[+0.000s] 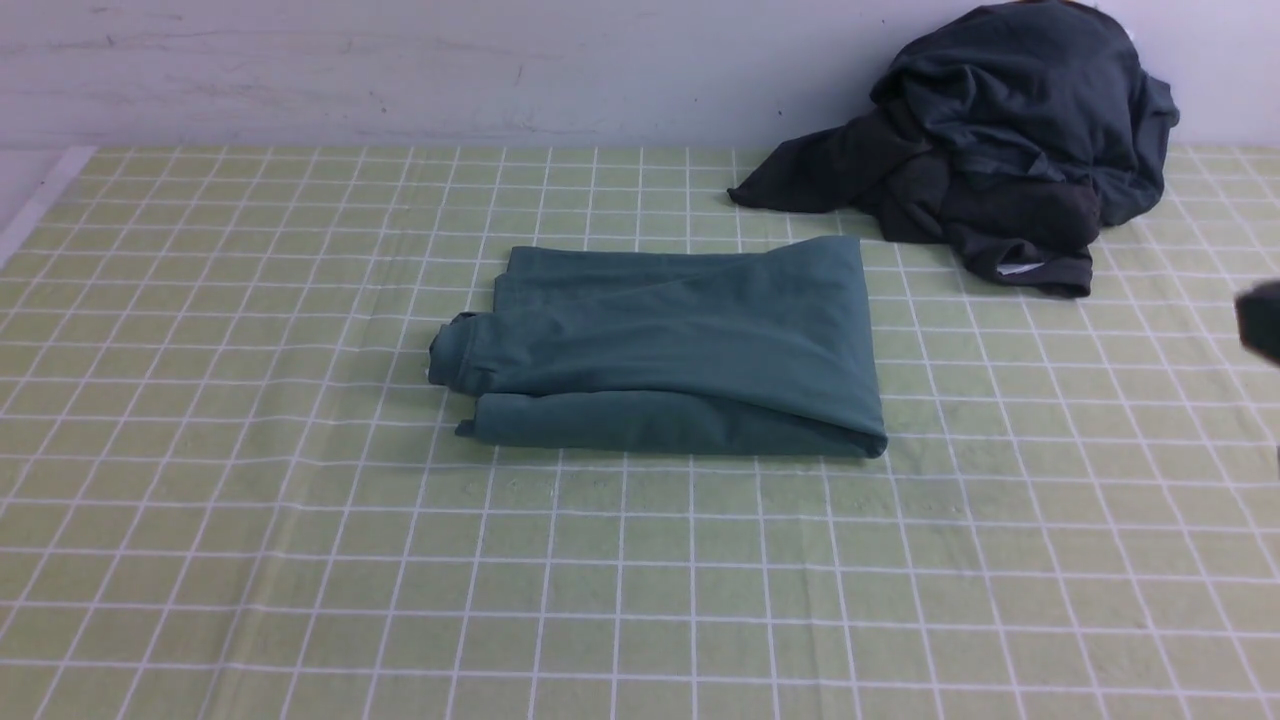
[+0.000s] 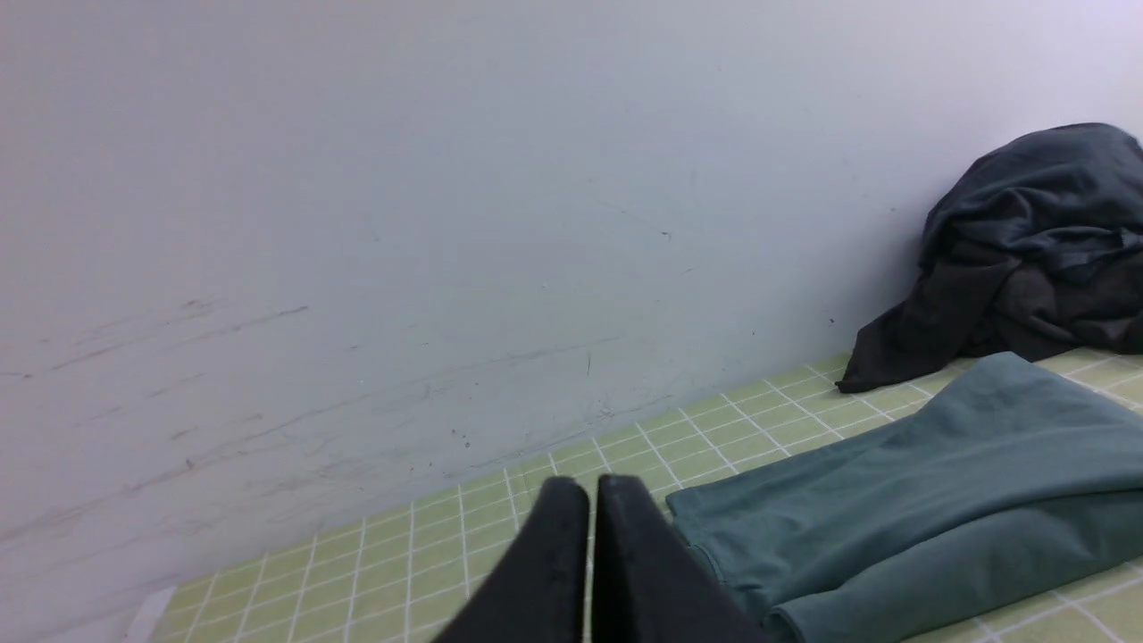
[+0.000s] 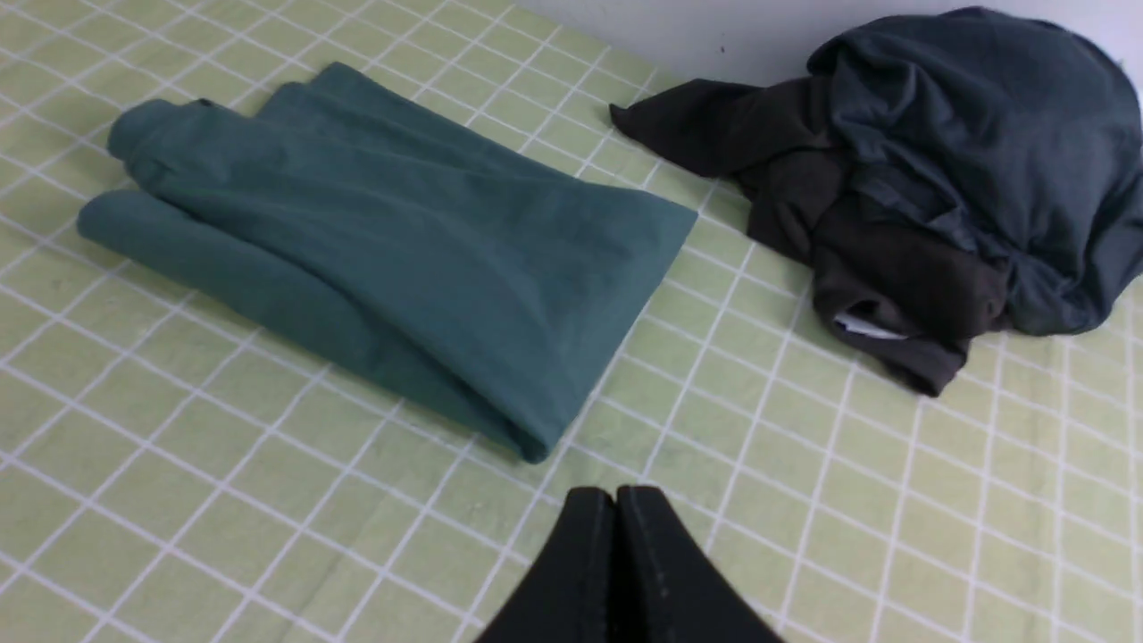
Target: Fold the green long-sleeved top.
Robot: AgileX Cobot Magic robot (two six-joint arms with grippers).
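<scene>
On the middle of the green checked cloth (image 1: pixel 300 560): green long-sleeved top (image 1: pixel 680 350), folded into a compact rectangle, lying flat, rounded fold edge toward the near side, bunched layered ends at the left, smooth folded corner at the near right. At the far right, against the pale wall (image 1: pixel 400 70): heap of dark charcoal garments (image 1: pixel 1000 150), crumpled, one flap reaching leftward onto the cloth, well apart from the folded top, small white label showing at the near edge of the heap.

Left wrist view: left gripper (image 2: pixel 590 487), black fingers pressed together tip to tip, nothing between them, raised clear of the cloth, well away from the top without touching it.

Right wrist view: right gripper (image 3: pixel 616 494), fingers likewise closed flat against each other, empty, held high, well away from the top, no contact with fabric.

At the right edge of the front view: dark blurred part of the right arm (image 1: pixel 1262 318), gripper itself not discernible there.
</scene>
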